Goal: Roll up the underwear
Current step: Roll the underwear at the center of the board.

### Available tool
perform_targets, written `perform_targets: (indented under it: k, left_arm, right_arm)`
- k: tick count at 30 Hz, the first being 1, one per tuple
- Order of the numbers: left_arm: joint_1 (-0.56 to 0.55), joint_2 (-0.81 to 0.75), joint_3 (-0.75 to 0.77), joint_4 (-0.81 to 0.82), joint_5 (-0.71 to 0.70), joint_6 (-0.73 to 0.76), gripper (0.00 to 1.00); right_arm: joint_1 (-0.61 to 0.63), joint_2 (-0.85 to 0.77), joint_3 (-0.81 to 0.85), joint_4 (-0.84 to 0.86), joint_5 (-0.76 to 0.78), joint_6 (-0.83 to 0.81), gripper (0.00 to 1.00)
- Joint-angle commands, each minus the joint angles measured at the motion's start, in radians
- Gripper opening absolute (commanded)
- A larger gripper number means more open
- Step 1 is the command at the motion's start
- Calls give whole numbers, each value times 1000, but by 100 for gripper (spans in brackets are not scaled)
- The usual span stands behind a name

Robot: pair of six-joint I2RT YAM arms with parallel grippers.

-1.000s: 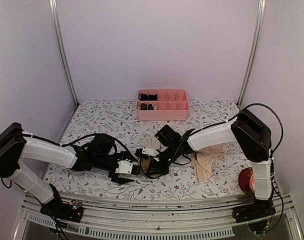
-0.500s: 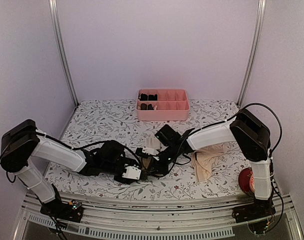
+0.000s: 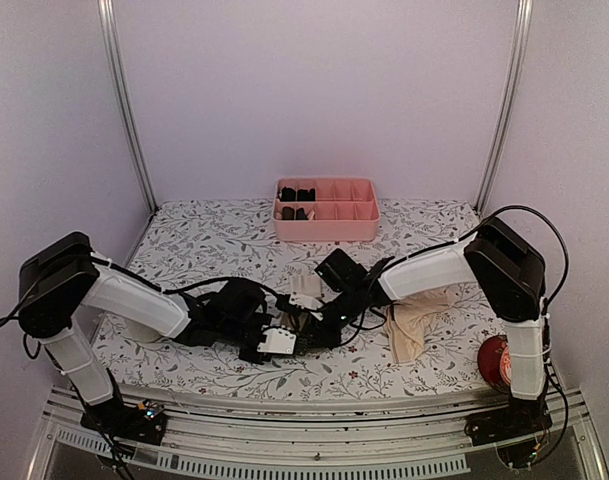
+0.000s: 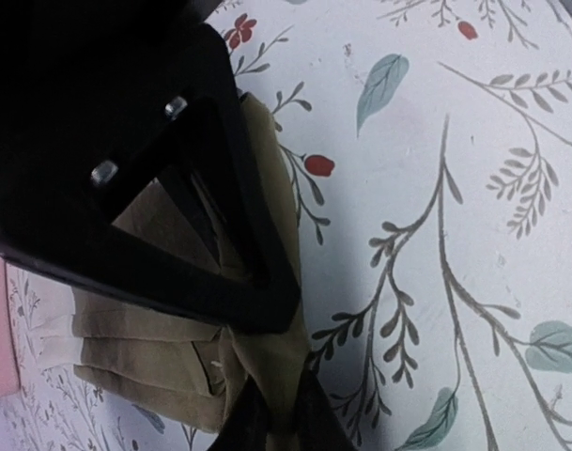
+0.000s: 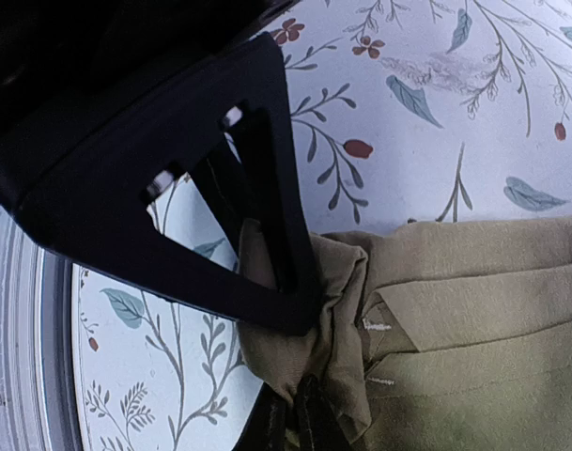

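The olive-brown underwear [image 5: 473, 310] lies near the front middle of the table [image 3: 204, 250], folded into a flat band, its cream-white part [image 3: 304, 285] poking out on the far side. Both arms meet over it. In the left wrist view, the left gripper [image 4: 271, 418] has its jaws drawn narrow on a raised pinch of the olive cloth. In the right wrist view, the right gripper [image 5: 290, 418] has a bunched corner between its jaws in the same way. The fingertips run off the bottom edge in both views, so the grips look firm but I cannot be certain.

What is new is the left arm's reach. A second ago its gripper sat just left of the garment with nothing in it. Half a second ago it was just beside the garment, and now it is on the cloth. The right arm has barely shifted. With both ends apparently held, the rolling probably starts from here — no roll is formed yet.

The peach-beige underwear [image 3: 416, 322] lies crumpled to the right, untouched and unchanged, and the pink tray [image 3: 326, 212] at the back is as it was.
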Motion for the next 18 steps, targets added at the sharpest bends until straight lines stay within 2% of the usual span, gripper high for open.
perform_targets:
  k: [1,4,9,15,18]
  left_arm:
    - [-17,42,79,-73,86,-102,6]
    - [-17,95,131,-115,133,-146,0]
    - [-13,158,181,-181,214,-169,0]
    - [25,205,250,-271,327,-195,0]
    - [75,225,288,-319,407,-220,0]
  right_arm:
    - [-9,-46,-79,-56,67,4,6]
    - [-11,-94,-120,-49,126,26,23]
    - [-15,-269,-285,-3,271,87,55]
    - [-14,-625,-519,123,462,168,77]
    - [-7,-777,-637,219,572,170,81]
